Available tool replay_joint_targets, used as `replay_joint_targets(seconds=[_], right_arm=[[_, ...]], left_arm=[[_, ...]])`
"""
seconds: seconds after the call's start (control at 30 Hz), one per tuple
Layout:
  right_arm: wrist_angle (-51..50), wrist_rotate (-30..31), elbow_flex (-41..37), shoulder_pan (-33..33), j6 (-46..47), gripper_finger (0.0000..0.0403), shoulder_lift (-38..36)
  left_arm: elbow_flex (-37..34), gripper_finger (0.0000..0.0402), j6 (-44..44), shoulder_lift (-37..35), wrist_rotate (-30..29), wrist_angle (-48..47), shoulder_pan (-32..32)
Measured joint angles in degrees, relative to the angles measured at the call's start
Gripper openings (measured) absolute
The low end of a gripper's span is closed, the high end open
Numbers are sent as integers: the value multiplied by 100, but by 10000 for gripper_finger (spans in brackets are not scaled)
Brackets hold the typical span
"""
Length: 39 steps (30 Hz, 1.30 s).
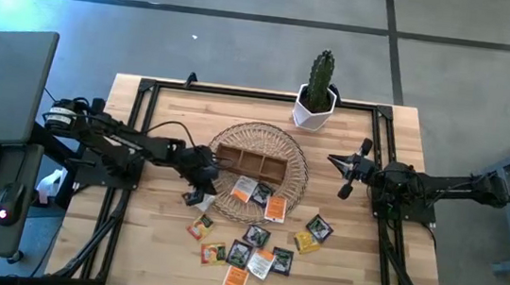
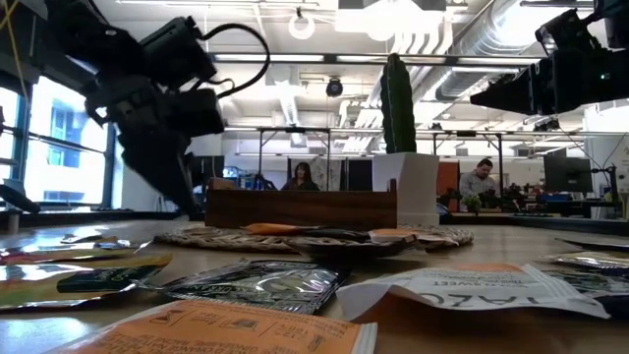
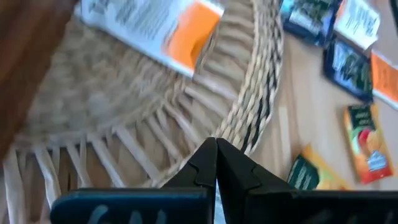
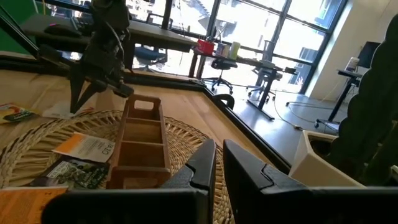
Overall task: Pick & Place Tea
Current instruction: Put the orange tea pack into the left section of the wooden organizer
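Tea packets (image 1: 259, 243) are seen scattered on the counter (image 1: 149, 245) while the left gripper (image 1: 200, 197), jaws closed empty, is poised at the basket (image 1: 296, 156) edge, the right gripper (image 1: 346, 163) parked closed.

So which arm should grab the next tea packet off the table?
Left, probably. The left gripper hangs at the wicker basket rim, right beside the loose tea packets, fingers shut and empty. The right gripper sits raised near the cactus pot, farther from them.
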Motion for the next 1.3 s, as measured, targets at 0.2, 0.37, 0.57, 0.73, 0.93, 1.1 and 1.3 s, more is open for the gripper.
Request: replay_joint_targets(seconds=[0.2,0.37,0.57,0.73,0.93,1.1,1.3], right_arm=[[-1,0,0,0,-1,28,1],[-1,-1,-1,0,-1,28,-1],[-1,-2,0,0,-1,28,-1],[-1,-2,0,0,-1,28,-1],[-12,-2,0,0,-1,28,1],[-16,-6,-1,0,0,28,1],[-16,-4,-2,0,-1,28,1]], left_arm=[[491,2,141,0,-74,-961,-1],[913,18,529,0,-149,-1873,0],[1558,95,1258,0,-116,-2666,0],[1709,176,1686,185,-90,-3329,-11],[1698,218,2127,681,-429,-3549,-419],[1727,219,2272,1029,-1200,-3357,-765],[1722,164,2143,1102,-1750,-3179,-862]])
